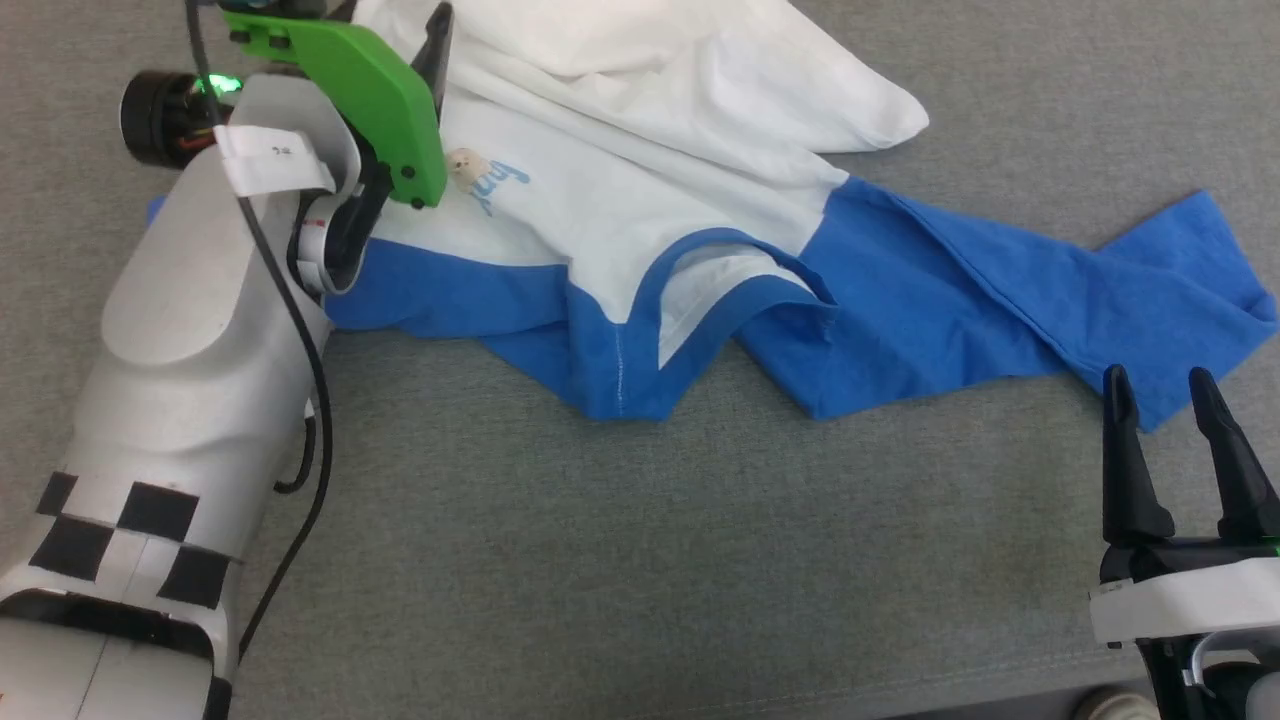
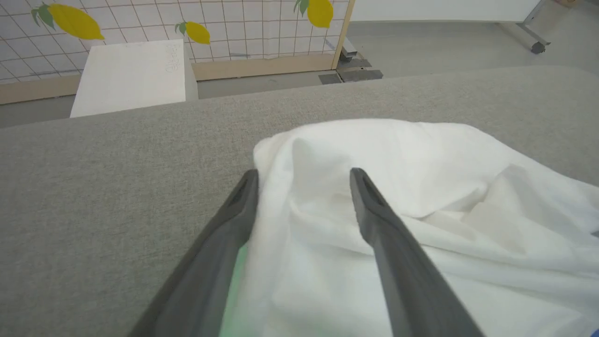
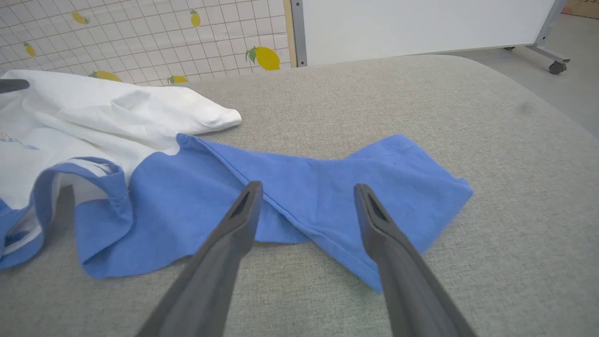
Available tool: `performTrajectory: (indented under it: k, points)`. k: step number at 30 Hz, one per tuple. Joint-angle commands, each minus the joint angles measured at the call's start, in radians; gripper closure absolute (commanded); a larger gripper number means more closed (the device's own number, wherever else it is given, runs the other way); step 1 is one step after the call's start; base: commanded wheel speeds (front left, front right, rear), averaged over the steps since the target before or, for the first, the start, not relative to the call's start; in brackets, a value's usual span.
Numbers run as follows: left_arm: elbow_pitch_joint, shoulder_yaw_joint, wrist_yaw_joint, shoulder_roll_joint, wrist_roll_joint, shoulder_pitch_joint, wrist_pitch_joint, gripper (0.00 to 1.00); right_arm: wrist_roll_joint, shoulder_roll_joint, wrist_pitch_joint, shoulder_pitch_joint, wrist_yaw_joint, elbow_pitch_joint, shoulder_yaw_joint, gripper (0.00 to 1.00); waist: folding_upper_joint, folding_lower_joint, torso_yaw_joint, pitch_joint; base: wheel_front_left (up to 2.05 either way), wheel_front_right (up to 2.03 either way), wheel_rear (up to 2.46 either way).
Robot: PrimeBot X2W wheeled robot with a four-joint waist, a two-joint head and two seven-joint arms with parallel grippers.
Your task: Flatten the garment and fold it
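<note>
1 garment [image 1: 640, 170], carrying 1 bear patch [image 1: 465, 165] and 1 line of light-blue lettering [image 1: 500, 185]. 2 grippers: left gripper [image 2: 304, 175], right gripper [image 3: 306, 187]; 2 dark fingers [image 3: 234, 234] apiece, 4 in all. 1 grey padded surface [image 1: 600, 520]. 1 white block [image 2: 131, 75]. 3 lemon prints [image 2: 75, 21] in the left wrist view. 1 green bracket [image 1: 360, 80]. 1 black cable [image 1: 300, 330]. 1 caster wheel [image 2: 538, 47].

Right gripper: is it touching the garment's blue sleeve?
No. In the right wrist view the open right gripper overlaps the blue sleeve of the garment, but it is held above the cloth.
</note>
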Motion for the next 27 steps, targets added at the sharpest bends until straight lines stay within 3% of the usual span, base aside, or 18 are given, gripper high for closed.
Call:
performTrajectory:
  k: [1, 6, 7, 9, 15, 17, 21, 27]
  points:
    - [-0.024, 0.007, -0.01, 0.004, -0.013, 0.01, -0.019, 0.0, -0.007, 0.002, -0.003, -0.016, -0.002, 0.001, 0.001, 0.0, 0.0, -0.0001, 0.026, -0.027, 0.0, 0.0, 0.0]
    - [-0.211, 0.026, -0.028, 0.029, -0.035, 0.101, -0.103, 0.0, -0.024, 0.002, 0.021, 0.007, -0.002, -0.002, 0.001, 0.0, 0.0, -0.0001, 0.089, -0.118, 0.0, 0.0, 0.0]
    - [-0.308, 0.019, -0.017, 0.072, -0.039, 0.183, -0.066, 0.0, -0.029, 0.002, 0.036, 0.023, -0.002, -0.01, 0.002, 0.0, 0.0, -0.0001, 0.113, -0.148, 0.0, 0.0, 0.0]
    - [-0.362, 0.004, -0.007, 0.123, -0.027, 0.235, -0.01, 0.0, -0.032, 0.002, 0.047, 0.031, -0.002, -0.017, 0.004, 0.0, 0.0, -0.0001, 0.124, -0.16, 0.0, 0.0, 0.0]
    - [-0.45, -0.031, -0.013, 0.265, -0.073, 0.372, 0.233, 0.0, -0.038, 0.002, 0.072, 0.044, -0.002, -0.038, 0.01, 0.0, 0.0, -0.0001, 0.133, -0.168, 0.0, 0.0, 0.0]
    - [-0.444, -0.063, -0.019, 0.339, -0.054, 0.414, 0.319, 0.0, -0.043, 0.002, 0.086, 0.042, -0.002, -0.055, 0.02, 0.0, 0.0, -0.0001, 0.114, -0.157, 0.0, 0.0, 0.0]
    - [-0.423, -0.071, -0.022, 0.358, -0.052, 0.436, 0.325, 0.0, -0.045, 0.002, 0.095, 0.043, -0.002, -0.066, 0.02, 0.0, 0.0, -0.0001, 0.088, -0.144, 0.0, 0.0, 0.0]
    - [-0.364, -0.053, -0.01, 0.343, -0.068, 0.446, 0.277, 0.0, -0.039, 0.002, 0.098, 0.039, -0.002, -0.079, 0.015, 0.0, 0.0, -0.0001, 0.061, -0.117, 0.0, 0.0, 0.0]
